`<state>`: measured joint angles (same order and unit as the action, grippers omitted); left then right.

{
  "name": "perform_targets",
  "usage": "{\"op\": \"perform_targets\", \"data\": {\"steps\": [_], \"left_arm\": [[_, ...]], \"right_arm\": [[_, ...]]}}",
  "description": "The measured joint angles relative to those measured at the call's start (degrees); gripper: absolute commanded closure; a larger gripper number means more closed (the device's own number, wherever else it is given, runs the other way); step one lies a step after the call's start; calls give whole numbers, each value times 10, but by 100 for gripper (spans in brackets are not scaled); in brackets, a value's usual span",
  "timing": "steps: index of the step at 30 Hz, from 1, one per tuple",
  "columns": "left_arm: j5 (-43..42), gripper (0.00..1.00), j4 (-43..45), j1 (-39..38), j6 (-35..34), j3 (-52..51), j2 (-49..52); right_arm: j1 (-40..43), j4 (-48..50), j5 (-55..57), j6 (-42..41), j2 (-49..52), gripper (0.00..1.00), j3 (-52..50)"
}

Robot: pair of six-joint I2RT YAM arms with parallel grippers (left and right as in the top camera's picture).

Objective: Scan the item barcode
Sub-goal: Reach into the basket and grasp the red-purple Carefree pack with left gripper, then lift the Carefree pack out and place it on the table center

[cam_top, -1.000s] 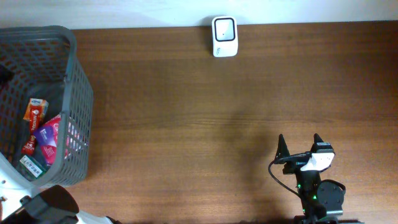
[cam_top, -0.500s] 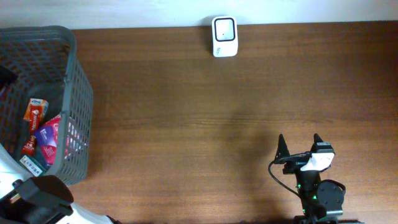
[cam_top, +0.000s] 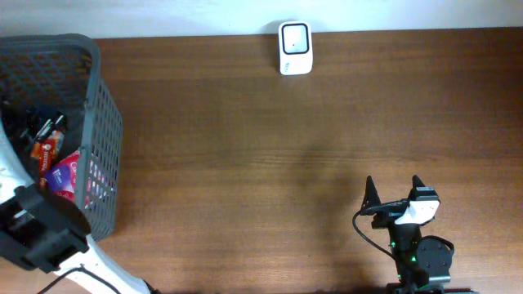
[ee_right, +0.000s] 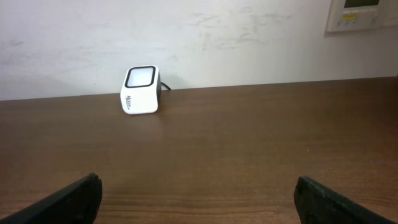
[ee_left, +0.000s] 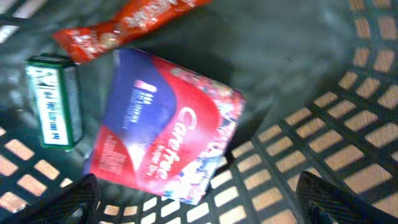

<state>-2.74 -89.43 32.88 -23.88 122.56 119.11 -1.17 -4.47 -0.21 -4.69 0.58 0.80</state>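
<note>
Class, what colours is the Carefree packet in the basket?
Packet: blue and red; left wrist view.

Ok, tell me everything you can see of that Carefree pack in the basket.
The pack is a flat, glossy rectangle, blue at one end and red at the other, with white Carefree lettering. It lies face up and skewed on the floor of the grey mesh basket. A small green box sits close beside one edge and an orange-red wrapper lies by its far corner; actual contact is unclear. The left gripper hangs open over it, not gripping it.
</note>
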Motion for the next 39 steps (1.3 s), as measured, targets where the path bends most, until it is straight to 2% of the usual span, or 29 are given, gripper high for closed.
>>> {"op": "perform_targets", "data": {"steps": [6, 11, 14, 15, 16, 18, 19, 20, 21, 22, 23, 26, 29, 36, 39], "left_arm": [[42, 1, 7, -29, -9, -19, 20], [59, 1, 65, -29, -28, -105, 25], [60, 0, 133, -29, -30, -188, 26], [60, 4, 147, -29, -30, -199, 26], [60, 11, 160, -29, -31, -209, 23], [62, 40, 176, -29, -31, -224, 16], [62, 65, 181, -29, -34, -228, 14], [59, 80, 182, -30, -35, -229, 13], [57, 83, 182, -32, -37, -229, 13], [57, 95, 180, -34, -36, -229, 11], [58, 100, 177, -34, -36, -229, 9], [60, 100, 151, -33, -36, -213, 10], [58, 100, 95, -31, -36, -153, 24], [47, 100, -66, -30, -36, 164, 34], [-23, 100, -71, -29, -7, 297, 30]], "right_arm": [[0, 0, 0, 0, 0, 1, 0], [0, 0, 0, 0, 0, 1, 0], [0, 0, 0, 0, 0, 2, 0], [0, 0, 0, 0, 0, 1, 0], [0, 0, 0, 0, 0, 1, 0], [0, 0, 0, 0, 0, 1, 0], [0, 0, 0, 0, 0, 1, 0], [0, 0, 0, 0, 0, 1, 0], [0, 0, 0, 0, 0, 1, 0], [0, 0, 0, 0, 0, 1, 0], [0, 0, 0, 0, 0, 2, 0], [0, 0, 0, 0, 0, 2, 0], [0, 0, 0, 0, 0, 1, 0], [0, 0, 0, 0, 0, 1, 0], [0, 0, 0, 0, 0, 1, 0]]}}
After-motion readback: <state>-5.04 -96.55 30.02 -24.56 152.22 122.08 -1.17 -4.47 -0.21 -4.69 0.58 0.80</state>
